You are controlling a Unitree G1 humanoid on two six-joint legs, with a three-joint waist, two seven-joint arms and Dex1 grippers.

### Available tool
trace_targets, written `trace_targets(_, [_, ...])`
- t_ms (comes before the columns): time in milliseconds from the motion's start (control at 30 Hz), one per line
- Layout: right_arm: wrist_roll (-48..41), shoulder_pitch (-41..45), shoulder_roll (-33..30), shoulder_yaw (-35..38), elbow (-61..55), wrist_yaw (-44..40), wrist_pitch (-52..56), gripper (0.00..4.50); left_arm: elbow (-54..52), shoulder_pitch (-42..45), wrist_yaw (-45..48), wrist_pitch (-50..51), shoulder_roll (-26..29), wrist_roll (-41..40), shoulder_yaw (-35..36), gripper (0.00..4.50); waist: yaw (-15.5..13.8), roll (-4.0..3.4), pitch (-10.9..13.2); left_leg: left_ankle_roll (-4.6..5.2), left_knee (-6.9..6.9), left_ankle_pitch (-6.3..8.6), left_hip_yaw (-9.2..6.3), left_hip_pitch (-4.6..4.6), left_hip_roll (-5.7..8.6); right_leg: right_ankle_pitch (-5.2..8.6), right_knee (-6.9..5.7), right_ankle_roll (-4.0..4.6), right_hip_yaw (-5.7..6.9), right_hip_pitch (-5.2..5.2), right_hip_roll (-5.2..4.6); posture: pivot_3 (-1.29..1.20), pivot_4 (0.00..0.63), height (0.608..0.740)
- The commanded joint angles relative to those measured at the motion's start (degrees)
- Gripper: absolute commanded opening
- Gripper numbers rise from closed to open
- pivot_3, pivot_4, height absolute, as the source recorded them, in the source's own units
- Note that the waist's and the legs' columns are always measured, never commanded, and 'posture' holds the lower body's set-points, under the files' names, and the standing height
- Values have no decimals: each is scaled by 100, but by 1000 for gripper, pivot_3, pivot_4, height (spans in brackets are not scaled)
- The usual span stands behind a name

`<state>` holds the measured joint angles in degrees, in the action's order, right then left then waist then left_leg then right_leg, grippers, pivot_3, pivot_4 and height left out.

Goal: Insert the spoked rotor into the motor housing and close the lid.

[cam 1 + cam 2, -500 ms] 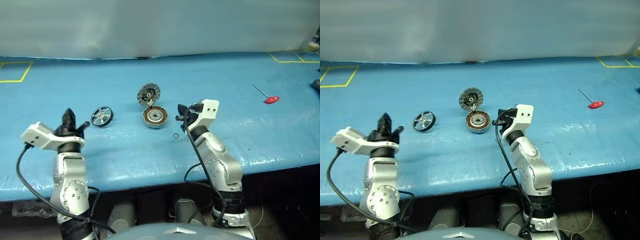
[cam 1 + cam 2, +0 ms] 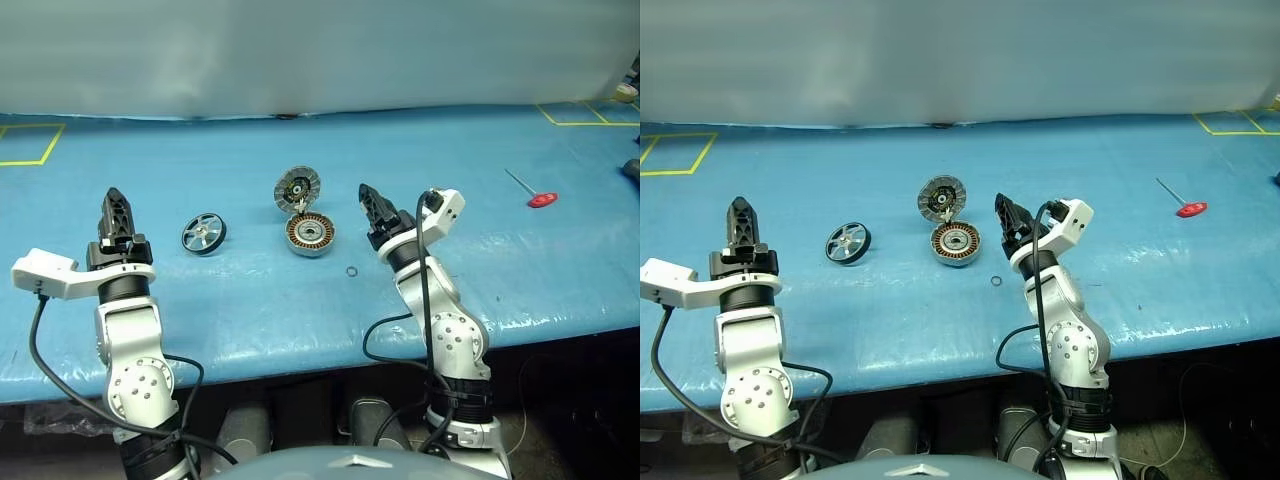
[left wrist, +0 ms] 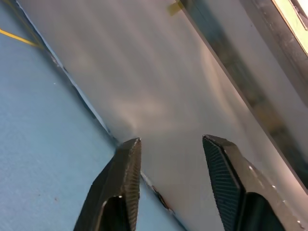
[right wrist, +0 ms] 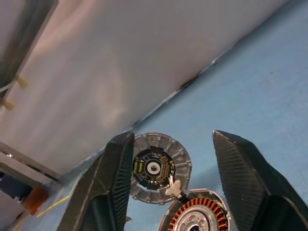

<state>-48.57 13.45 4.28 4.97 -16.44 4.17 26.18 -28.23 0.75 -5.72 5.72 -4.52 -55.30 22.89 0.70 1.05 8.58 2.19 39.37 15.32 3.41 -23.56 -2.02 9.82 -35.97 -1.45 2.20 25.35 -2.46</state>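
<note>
Looking at both arms here, the big change from half a second back is that they've swung their fingers up and forward. The left gripper (image 2: 114, 203) was tucked low and angled toward the wheel before; now it's raised, pointing away over the blue table (image 2: 250, 300), with jaws open and nothing between them. The right gripper (image 2: 372, 205) was curled in beside the motor cup earlier; now it's lifted and aimed toward the parts, jaws also spread wide and empty.

The parts themselves haven't budged. The spoked rotor (image 2: 203, 234) sits tilted on the table, off to the left of the motor housing (image 2: 310, 233), well apart from it and nearer the left gripper. The housing sits open with its copper windings showing, and the lid (image 2: 297, 188) stands flipped back behind it, joined at the edge. In the right wrist view the lid's inner face sits framed between the two fingers.

So I'd say nothing of the job is done yet, this looks like lining up for a first reach. There's also a small ring (image 2: 352, 271) and a red-handled tool (image 2: 541, 199) lying around, untouched.
</note>
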Motion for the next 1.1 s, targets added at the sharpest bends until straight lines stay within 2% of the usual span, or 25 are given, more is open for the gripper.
trace_targets(33, [-164,58,415,19,-189,28,-167,3870,-136,3,-2,-88,-73,3,-117,3918,-1,0,0,0,0,0,0,0,0,0,0,0,0,0,0,0,150,740])
trace_targets(100, [-65,38,325,-75,-191,-25,-156,4464,-106,-77,-36,-9,0,137,-184,4496,-4,0,0,0,0,0,-1,0,0,0,0,0,0,-1,1,0,150,740])
trace_targets(200, [-25,-17,264,-236,-226,-152,-85,4345,-110,-252,81,165,146,260,-374,4371,2,0,0,0,-1,0,0,-1,-1,0,2,0,0,0,1,0,150,740])
trace_targets(333, [-70,-59,277,-336,-235,-198,-30,3178,-130,-330,112,203,182,349,-499,3154,-2,0,0,0,0,0,0,0,-3,0,1,1,0,1,1,0,150,740])
trace_targets(633, [-22,4,266,-298,-184,-165,-19,182,-183,-304,200,206,220,329,-537,141,-2,0,0,0,-1,0,-1,-1,-4,1,2,1,-1,1,1,0,150,740])
trace_targets(667, [-25,20,265,-282,-184,-160,-25,54,-202,-286,221,198,219,297,-538,43,-2,0,0,0,-1,0,-1,-1,-4,1,2,1,-1,1,1,0,150,740])
trace_targets(867, [-26,124,189,-328,-328,-152,62,54,-241,-199,262,257,322,364,-610,43,-1,0,0,0,0,0,-1,-1,-3,1,1,1,-1,1,1,0,150,740])
trace_targets(1100, [643,175,-207,-638,-505,-308,71,54,-142,-383,277,428,544,1103,-1020,43,0,-1,0,0,-2,0,0,-1,-4,1,2,1,-1,2,0,0,150,740])
